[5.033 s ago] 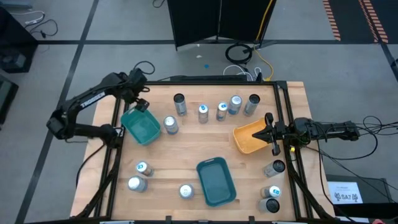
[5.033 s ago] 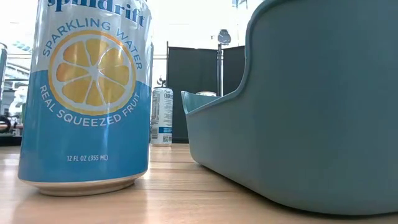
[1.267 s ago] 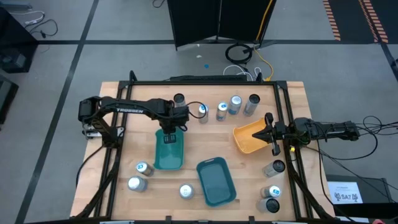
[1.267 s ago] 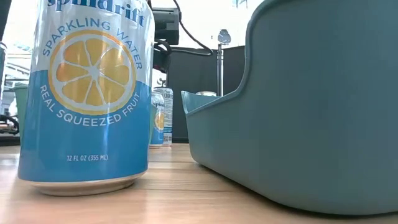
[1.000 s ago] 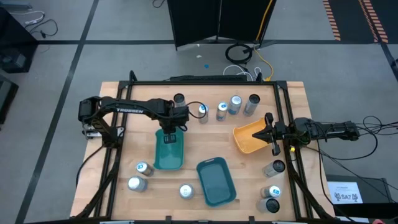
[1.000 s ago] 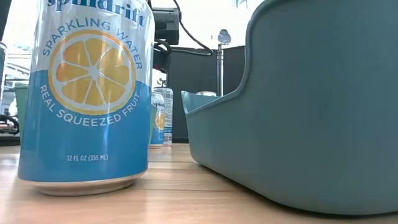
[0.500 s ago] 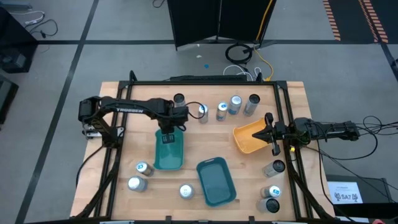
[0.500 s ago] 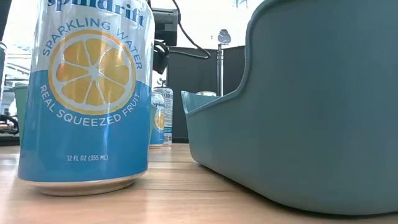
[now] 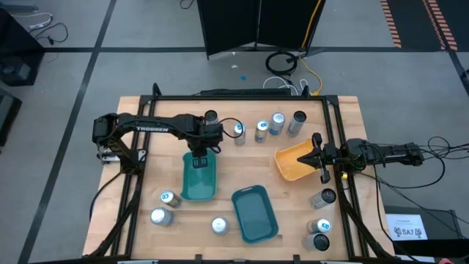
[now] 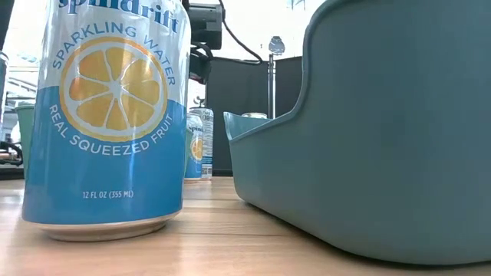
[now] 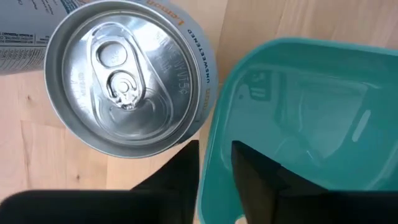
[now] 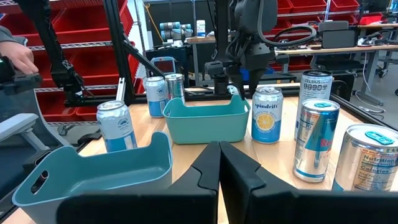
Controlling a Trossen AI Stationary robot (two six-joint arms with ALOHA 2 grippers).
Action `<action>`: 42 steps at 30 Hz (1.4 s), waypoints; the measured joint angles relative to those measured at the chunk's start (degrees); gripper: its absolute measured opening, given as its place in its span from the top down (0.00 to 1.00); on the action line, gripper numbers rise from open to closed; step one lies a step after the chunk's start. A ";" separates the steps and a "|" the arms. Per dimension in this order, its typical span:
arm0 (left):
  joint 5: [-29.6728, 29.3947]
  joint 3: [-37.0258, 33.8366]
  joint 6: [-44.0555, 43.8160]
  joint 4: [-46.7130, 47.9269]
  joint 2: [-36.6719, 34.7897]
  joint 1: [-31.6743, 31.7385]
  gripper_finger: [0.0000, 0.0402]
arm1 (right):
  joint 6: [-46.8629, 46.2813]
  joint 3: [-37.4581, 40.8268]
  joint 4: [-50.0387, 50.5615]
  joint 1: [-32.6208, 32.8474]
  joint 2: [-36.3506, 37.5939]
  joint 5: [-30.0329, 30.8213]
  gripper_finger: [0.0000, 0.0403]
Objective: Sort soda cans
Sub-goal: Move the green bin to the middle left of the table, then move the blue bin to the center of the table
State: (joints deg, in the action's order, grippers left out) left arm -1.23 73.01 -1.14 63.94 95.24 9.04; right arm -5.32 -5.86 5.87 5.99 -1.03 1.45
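A blue lemon can (image 10: 103, 115) stands nearest on the surface (image 9: 223, 187), beside a teal tray (image 9: 254, 214). Farther back, the left gripper (image 9: 199, 155) straddles the green tray's (image 9: 199, 180) rim, fingers (image 11: 252, 174) narrowly parted. The right gripper (image 9: 319, 155), fingers closed empty, rests by the orange tray (image 9: 293, 163).

Cans (image 9: 261, 130) crowding far edge (centre open) —

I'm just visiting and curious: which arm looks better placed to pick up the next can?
Probably the left. Its end effector hovers at the rim of the green rectangular plastic tray, right beside a silver soda can. The right end effector sits shut at the orange tray.
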 joint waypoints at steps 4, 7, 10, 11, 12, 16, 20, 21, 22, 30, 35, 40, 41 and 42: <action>0.00 0.00 0.41 -0.02 0.00 0.00 0.60 | 0.00 0.00 0.00 0.01 0.00 0.00 1.00; 0.00 0.00 0.41 0.22 -0.05 -0.02 0.53 | 0.00 -0.01 0.00 0.01 0.00 0.00 1.00; -0.02 0.25 -0.02 3.03 -0.61 0.00 0.50 | 0.00 -0.01 0.01 0.01 0.02 -0.02 1.00; -0.02 0.72 -0.21 4.43 -0.72 0.00 0.50 | 0.00 0.00 0.00 0.00 0.00 -0.01 1.00; -0.02 1.18 -0.98 5.72 -1.19 0.00 0.50 | 0.00 -0.01 0.01 -0.01 0.02 -0.02 1.00; -0.02 3.68 -4.57 9.11 -3.92 0.00 0.50 | -0.01 -0.01 0.04 0.00 -0.01 -0.02 1.00; -0.03 4.80 -9.61 9.33 -8.72 -0.29 0.50 | 0.00 0.01 0.11 -0.01 -0.01 -0.01 1.00; -0.04 4.81 -11.55 9.42 -10.22 -0.41 0.50 | 0.00 0.00 0.11 0.01 -0.01 0.01 1.00; -0.04 4.81 -13.96 9.44 -11.63 -0.53 0.50 | 0.00 0.00 0.11 -0.01 -0.01 0.00 1.00; -0.13 4.81 -30.64 9.04 -19.83 -1.36 0.50 | -0.01 0.01 0.14 0.00 -0.01 -0.02 1.00; -0.37 4.81 -36.76 8.41 -21.33 -1.36 0.50 | -0.01 0.01 0.21 -0.02 -0.01 0.01 1.00; -0.37 4.76 -35.19 8.51 -21.24 -1.36 0.50 | -0.01 -0.01 0.15 0.01 -0.01 -0.01 1.00; -0.35 4.76 -33.86 8.57 -21.24 -1.36 0.50 | 0.01 0.01 0.09 0.01 -0.01 0.01 1.00; -0.27 4.76 -32.92 8.59 -21.24 -1.36 0.50 | 0.00 -0.01 0.02 -0.01 -0.01 0.01 1.00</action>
State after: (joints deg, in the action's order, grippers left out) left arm -1.51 77.78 -34.06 72.53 74.00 7.68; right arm -5.32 -5.87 5.89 5.98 -1.04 1.45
